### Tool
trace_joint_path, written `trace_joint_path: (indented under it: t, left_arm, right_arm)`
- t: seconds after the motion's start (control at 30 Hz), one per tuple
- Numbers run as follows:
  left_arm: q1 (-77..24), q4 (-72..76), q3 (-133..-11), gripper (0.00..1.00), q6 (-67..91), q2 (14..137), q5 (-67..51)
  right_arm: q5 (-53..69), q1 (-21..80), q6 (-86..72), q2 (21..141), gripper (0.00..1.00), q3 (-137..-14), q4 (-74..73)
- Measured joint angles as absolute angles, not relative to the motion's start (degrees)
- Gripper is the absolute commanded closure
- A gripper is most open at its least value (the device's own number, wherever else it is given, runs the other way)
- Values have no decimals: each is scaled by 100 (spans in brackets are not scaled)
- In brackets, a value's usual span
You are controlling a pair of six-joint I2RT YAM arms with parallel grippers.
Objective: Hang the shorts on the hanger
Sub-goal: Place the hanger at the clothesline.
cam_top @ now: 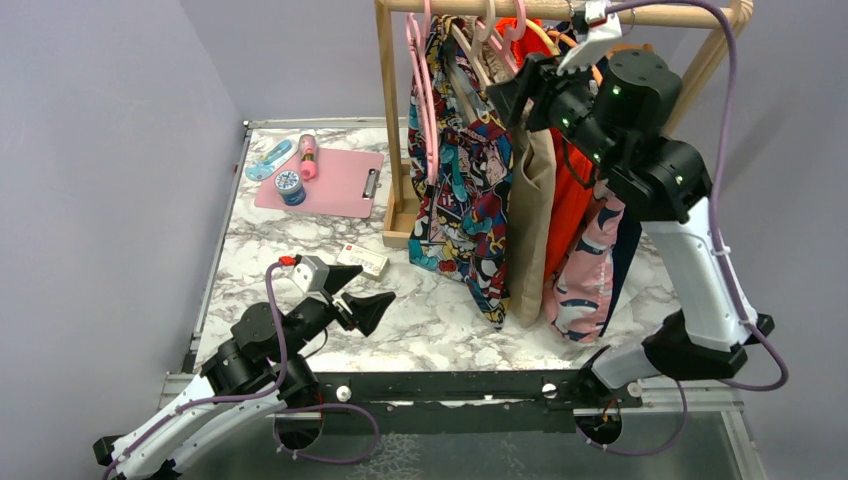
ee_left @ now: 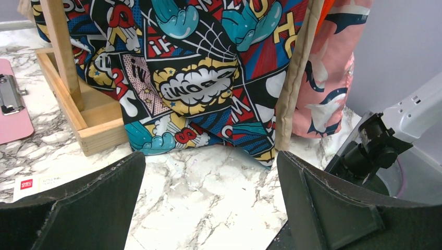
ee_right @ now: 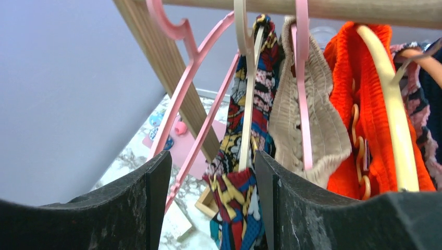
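Left gripper (cam_top: pixel 375 285) sits well above the marble table (cam_top: pixel 450 330) at the near edge, jaws spread wide and holding nothing, well apart from the rack. Right gripper (ee_right: pixel 211 166) is raised to the wooden rail (cam_top: pixel 520 10). Its jaws stand apart and nothing is visibly clamped between them. The shorts (cam_top: pixel 465 170) and the hanger (ee_right: pixel 249 94) lie just beyond its fingertips. The shorts are draped over the hanger, whose hook sits over the rail, and their lower edge reaches down towards the table. The task appears all but complete. The risk lies in the withdrawal: a fingertip could catch the print fabric or the pink hanger (ee_right: pixel 193 78) alongside, dragging the hook along or off the rail. The shorts are only draped, so a tug might slide them off. The beige shorts (cam_top: pixel 530 220) crowd the far side.
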State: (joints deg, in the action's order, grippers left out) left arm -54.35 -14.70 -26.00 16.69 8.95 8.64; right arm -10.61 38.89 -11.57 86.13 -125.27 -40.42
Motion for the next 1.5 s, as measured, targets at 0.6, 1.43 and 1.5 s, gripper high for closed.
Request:
trace_joint_path:
  t: [0.6, 1.43, 1.5]
  left_arm:
    - [-5435, -1472, -2600, 1, 1664, 891, 864]
    - [-5435, -1472, -2600, 1, 1649, 910, 867]
    - [-5435, -1472, -2600, 1, 1649, 913, 867]
  right_arm:
    - [-825, 3894, -1002, 8036, 50, -10949, -4657]
    - [-246, 3894, -937, 7529, 54, -10626, -4766]
    - [-220, 3894, -941, 7456, 43, -10541, -4759]
